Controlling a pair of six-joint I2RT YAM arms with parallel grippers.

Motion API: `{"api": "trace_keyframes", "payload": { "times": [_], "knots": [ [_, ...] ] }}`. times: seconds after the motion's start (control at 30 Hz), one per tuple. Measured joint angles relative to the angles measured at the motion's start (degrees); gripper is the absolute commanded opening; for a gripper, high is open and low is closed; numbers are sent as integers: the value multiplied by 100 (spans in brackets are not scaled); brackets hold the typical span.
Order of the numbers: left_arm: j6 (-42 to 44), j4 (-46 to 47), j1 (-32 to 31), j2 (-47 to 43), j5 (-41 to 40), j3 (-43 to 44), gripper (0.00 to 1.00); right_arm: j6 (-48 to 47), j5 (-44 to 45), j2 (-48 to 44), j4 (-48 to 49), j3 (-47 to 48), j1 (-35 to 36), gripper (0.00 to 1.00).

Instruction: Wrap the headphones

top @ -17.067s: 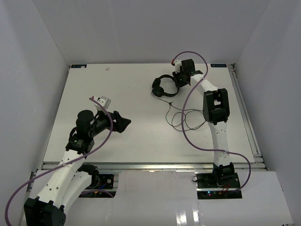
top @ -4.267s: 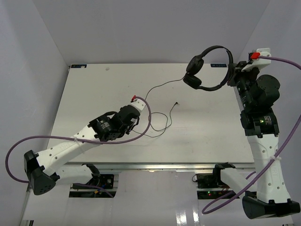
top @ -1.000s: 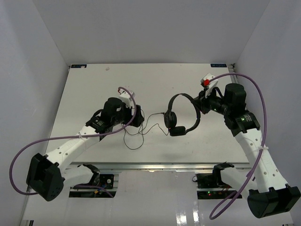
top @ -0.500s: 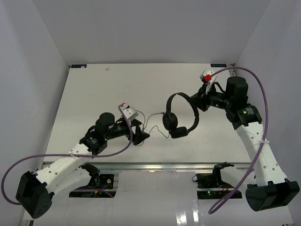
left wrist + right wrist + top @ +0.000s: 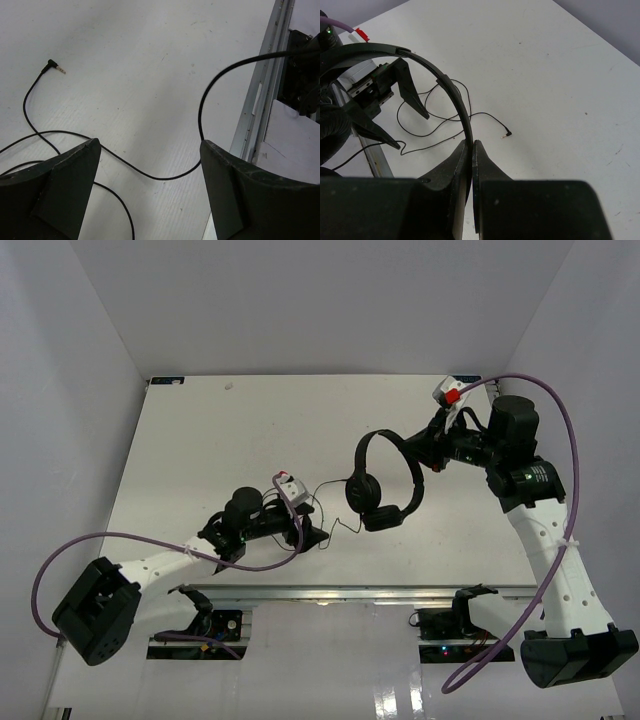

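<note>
Pinching the headphones' [image 5: 360,490] headband [image 5: 453,93] tight is the right hand [image 5: 471,145]; left wrist view shows the left hand [image 5: 149,146] gaping, empty.

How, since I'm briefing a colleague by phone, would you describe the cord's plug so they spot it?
On the white table, follow the thin black cord trailing from the headphones in the right gripper. Its free end is the plug: an angled black jack with a metal tip, lying alone on bare table.

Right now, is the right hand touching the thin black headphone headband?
Touching. The right wrist view shows the right hand shut on the thin black headband, pinched between its fingertips.
</note>
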Motion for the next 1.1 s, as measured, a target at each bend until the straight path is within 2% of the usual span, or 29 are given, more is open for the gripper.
{"api": "trace_keyframes", "payload": {
  "times": [0.27,0.57,0.77,0.87,1.0,1.1],
  "knots": [
    [-260,973,-188,307,140,-218,89,132,-19,6,0,1,-33,8],
    [-316,1130,-252,215,177,-335,84,230,-1,94,-2,49,-33,8],
    [-478,1489,-338,814,175,-339,77,490,-62,276,5,348,-54,8],
    [-563,1706,-407,1129,172,-336,67,604,-69,317,20,517,-102,8],
    [-680,1880,-464,1571,165,-249,23,735,-96,315,31,617,-153,8],
    [-730,1925,-483,1758,154,-167,4,797,-101,312,33,625,-175,8]
  ]
}}
